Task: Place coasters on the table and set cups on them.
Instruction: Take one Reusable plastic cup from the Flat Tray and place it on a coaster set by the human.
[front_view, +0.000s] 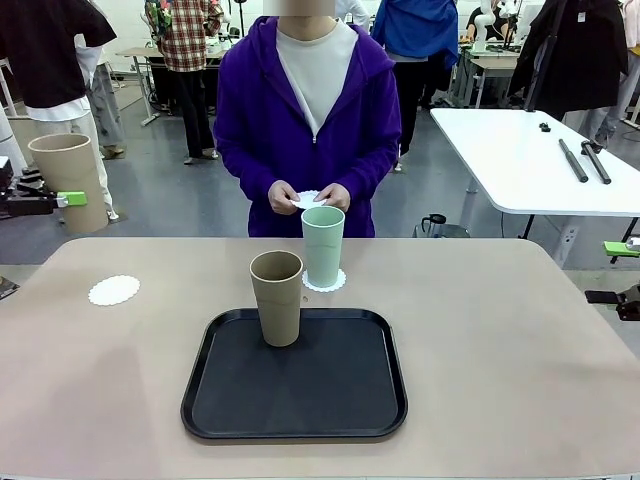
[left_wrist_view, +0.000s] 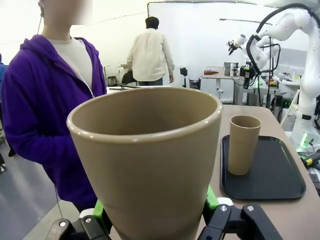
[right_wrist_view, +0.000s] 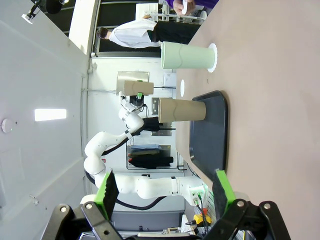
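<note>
Currently left gripper jaws clamp a beige cup at far left; right gripper jaws wide, empty; mint cup on coaster.

Standing on lacy coaster far-centre, mint cup; nearer, beige cup; being held aloft far left, second beige cup; lying left, bare coaster.

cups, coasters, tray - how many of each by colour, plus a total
beige-brown cups: 2 (tray cup, held cup in left gripper)
mint green cup: 1
white coasters: 3 (covered coaster, bare coaster, hand-held coaster)
black tray: 1
total: 7
</note>
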